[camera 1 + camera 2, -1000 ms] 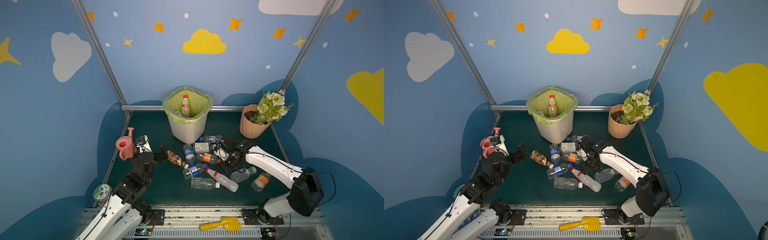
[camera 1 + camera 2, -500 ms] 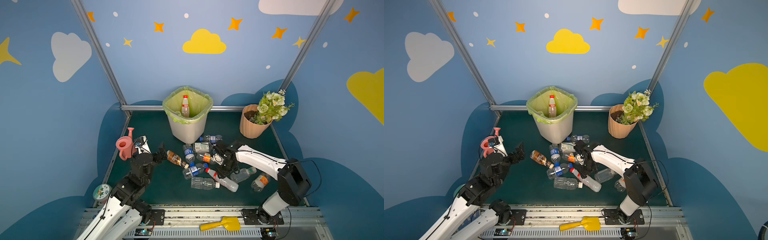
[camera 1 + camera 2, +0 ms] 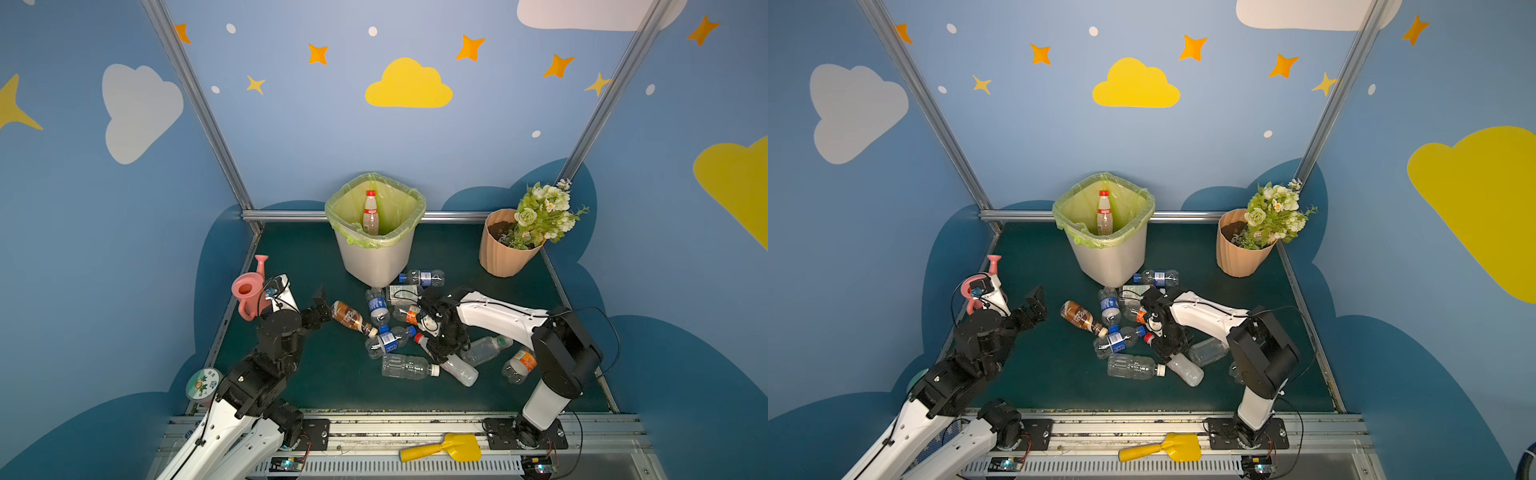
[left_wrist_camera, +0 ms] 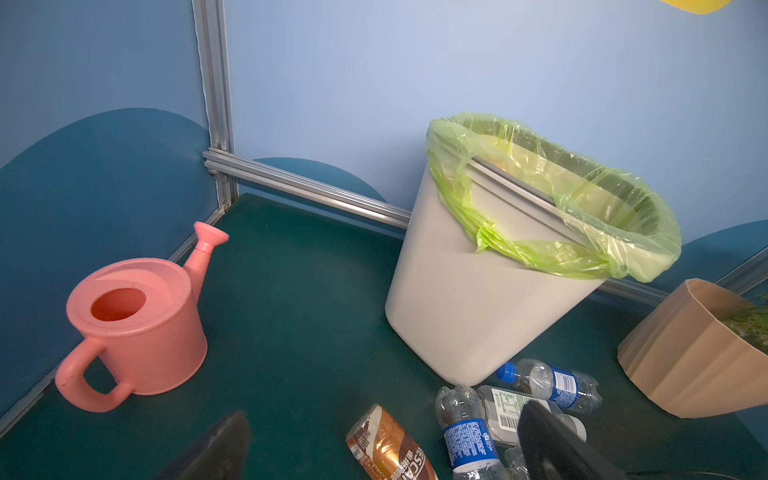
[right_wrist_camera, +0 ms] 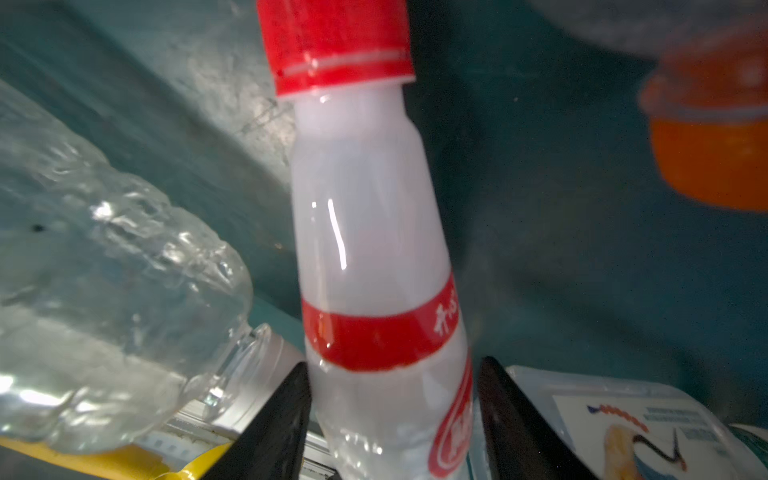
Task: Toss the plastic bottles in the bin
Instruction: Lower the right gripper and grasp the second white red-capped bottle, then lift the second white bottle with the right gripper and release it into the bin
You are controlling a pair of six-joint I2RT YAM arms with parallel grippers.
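Right claw (image 5: 395, 363): jaws set either side of red-capped bottle (image 5: 365, 232), lower body; contact cannot be told. Left claw (image 3: 322, 305): wide open, empty. Bottle: lying on tabletop (image 3: 332, 386) among other bottles (image 3: 405, 368), before bin (image 3: 374, 262). Likely light, thin-walled, slick; grip mid-body, gently.
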